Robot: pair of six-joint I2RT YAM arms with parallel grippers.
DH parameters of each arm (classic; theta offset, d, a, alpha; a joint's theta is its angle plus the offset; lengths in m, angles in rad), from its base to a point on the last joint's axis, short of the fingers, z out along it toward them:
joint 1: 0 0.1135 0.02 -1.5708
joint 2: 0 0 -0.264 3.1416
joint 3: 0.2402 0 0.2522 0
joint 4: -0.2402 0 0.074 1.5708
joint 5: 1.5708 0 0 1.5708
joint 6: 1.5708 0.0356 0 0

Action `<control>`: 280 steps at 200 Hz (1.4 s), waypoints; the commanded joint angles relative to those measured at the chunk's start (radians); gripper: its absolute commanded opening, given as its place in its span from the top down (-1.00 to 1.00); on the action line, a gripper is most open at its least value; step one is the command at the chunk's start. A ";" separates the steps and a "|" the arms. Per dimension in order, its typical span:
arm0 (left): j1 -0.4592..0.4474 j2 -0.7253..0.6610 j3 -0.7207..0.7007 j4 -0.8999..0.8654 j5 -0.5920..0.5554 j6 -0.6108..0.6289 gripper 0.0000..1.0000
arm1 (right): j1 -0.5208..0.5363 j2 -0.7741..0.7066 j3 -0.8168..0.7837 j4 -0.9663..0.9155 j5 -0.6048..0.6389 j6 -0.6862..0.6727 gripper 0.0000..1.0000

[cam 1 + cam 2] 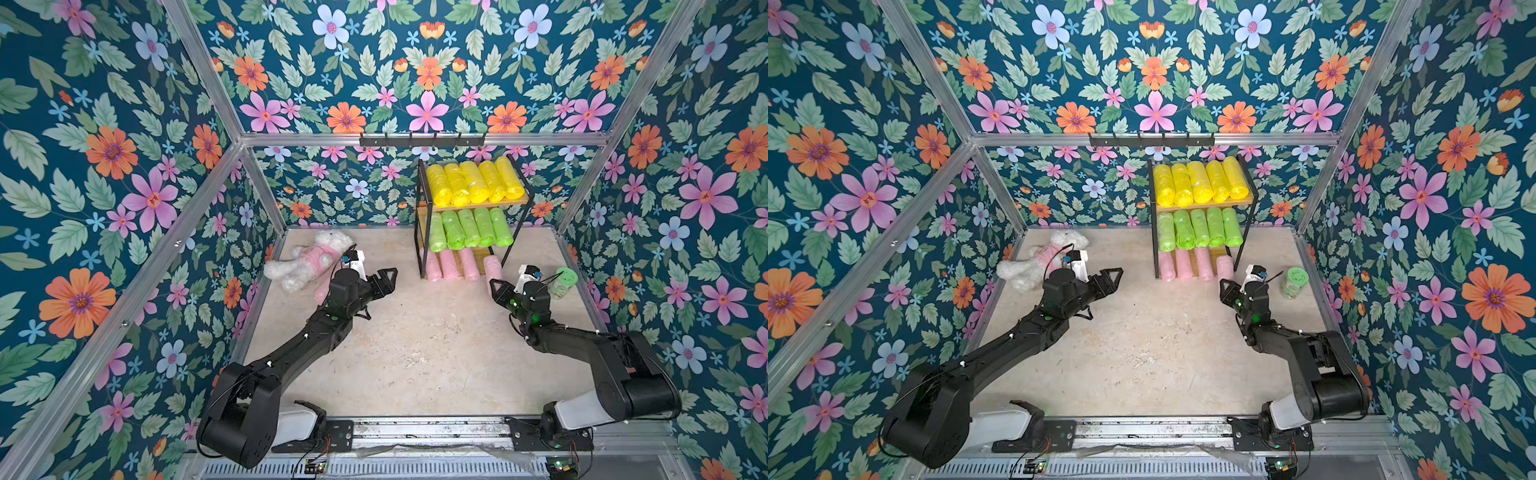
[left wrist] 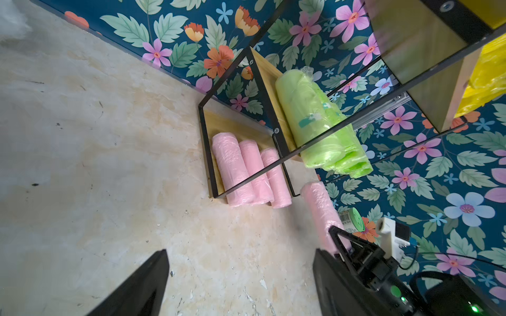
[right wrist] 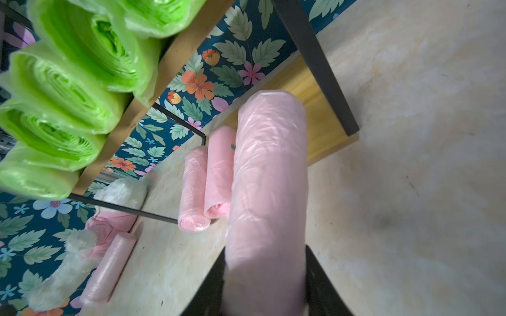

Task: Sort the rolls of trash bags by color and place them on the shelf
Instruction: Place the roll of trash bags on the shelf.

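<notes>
Pink roll [image 3: 268,177] sat clamped in R gripper [image 3: 265,276], long axis pointing fwd at the bare slot on the shelf [image 3: 317,109] bottom board, beside 3 pink rolls [image 2: 249,172]. L gripper [image 2: 241,254] gaped wide, empty; last pink roll [image 3: 109,268] lay nearer it, by plush toy [image 1: 316,257].

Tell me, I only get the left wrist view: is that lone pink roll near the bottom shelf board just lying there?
Observer: No. The right wrist view shows the right jaws shut on that pink roll.
Operator: Any other rolls not shelved yet?
Observer: Yes, a loose pink roll lies on the table beside the plush toy.
Operator: How many yellow ones are up?
Observer: Both top views show five yellow rolls on the top tier of the shelf.
</notes>
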 commanded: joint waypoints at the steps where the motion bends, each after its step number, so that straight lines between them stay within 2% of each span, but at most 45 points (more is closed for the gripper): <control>1: 0.000 0.003 0.011 -0.008 0.015 0.023 -0.75 | -0.003 0.061 0.067 0.055 0.018 -0.046 0.37; 30: 0.000 0.003 0.013 -0.016 0.014 0.032 -0.75 | -0.003 0.171 0.136 0.059 0.021 -0.040 0.37; 100: 0.000 -0.004 0.007 -0.034 0.025 0.044 -0.75 | -0.003 0.318 0.247 0.038 -0.012 -0.063 0.37; 197: 0.000 0.000 0.009 -0.039 0.040 0.048 -0.75 | -0.003 0.397 0.312 0.049 -0.167 -0.106 0.37; 231: 0.000 0.001 0.008 -0.045 0.043 0.051 -0.75 | -0.002 0.411 0.328 0.039 -0.151 -0.114 0.36; 280: 0.000 0.001 0.005 -0.053 0.042 0.051 -0.76 | -0.004 0.426 0.357 0.016 -0.115 -0.097 0.16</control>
